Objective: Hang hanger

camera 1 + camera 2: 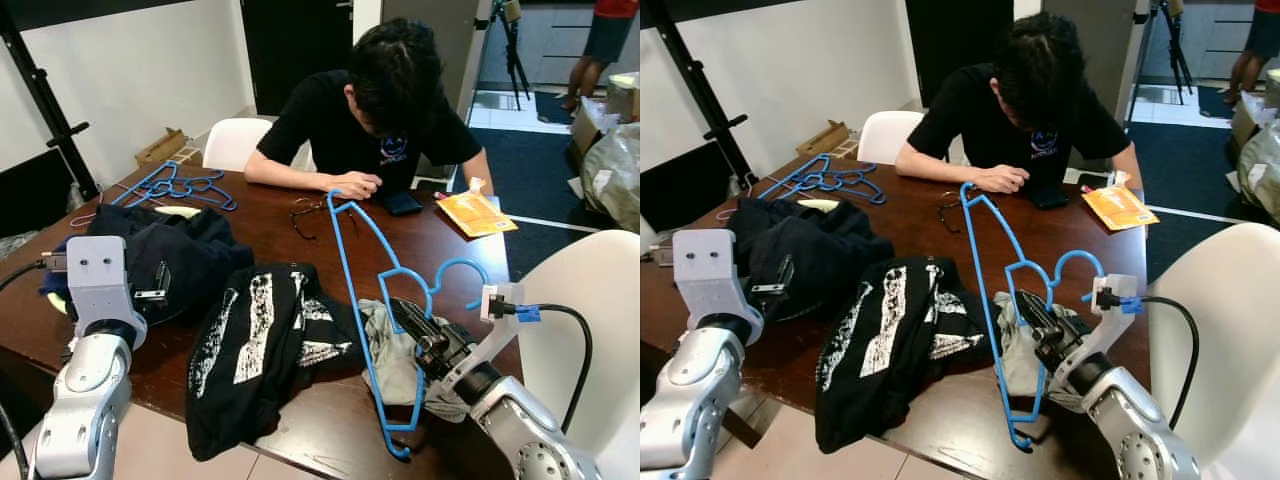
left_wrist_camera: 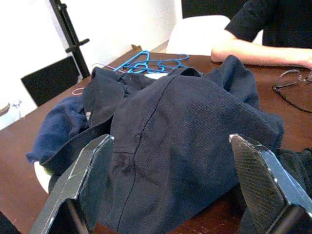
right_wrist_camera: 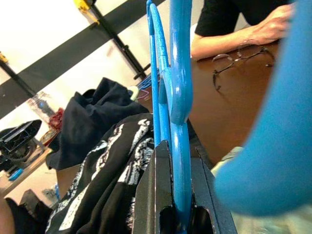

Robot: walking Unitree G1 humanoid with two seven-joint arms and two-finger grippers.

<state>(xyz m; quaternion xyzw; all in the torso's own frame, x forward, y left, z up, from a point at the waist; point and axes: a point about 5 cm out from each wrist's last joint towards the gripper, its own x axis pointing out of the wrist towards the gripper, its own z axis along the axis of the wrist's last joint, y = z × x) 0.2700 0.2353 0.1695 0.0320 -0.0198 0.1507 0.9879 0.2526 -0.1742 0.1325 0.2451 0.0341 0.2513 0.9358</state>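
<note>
Blue plastic is what we have in hand: our right gripper [image 1: 412,322] is clamped on the blue hanger [image 1: 352,290], its black fingers closed on the thin bar, as the right wrist view shows plainly. Taking the printed black T-shirt [image 1: 262,345] as our landmark, the hanger stands tilted just to its right, its long bar rising from the near table edge toward the person [image 1: 375,105] seated at the far side of the wooden table [image 1: 250,225]. A pale cloth [image 1: 388,350] lies under our gripper, also right of the shirt. To the shirt's left sits a heap of dark navy clothing [image 2: 185,141], and our left gripper [image 2: 170,180] faces it with fingers spread wide, holding nothing. Beyond that heap lie spare blue hangers [image 1: 175,187].

We judge the hanger picked up but not yet carried anywhere. We see no rail or hook from here, so the next move likely calls for lifting clear of the shirt and turning to find one.
</note>
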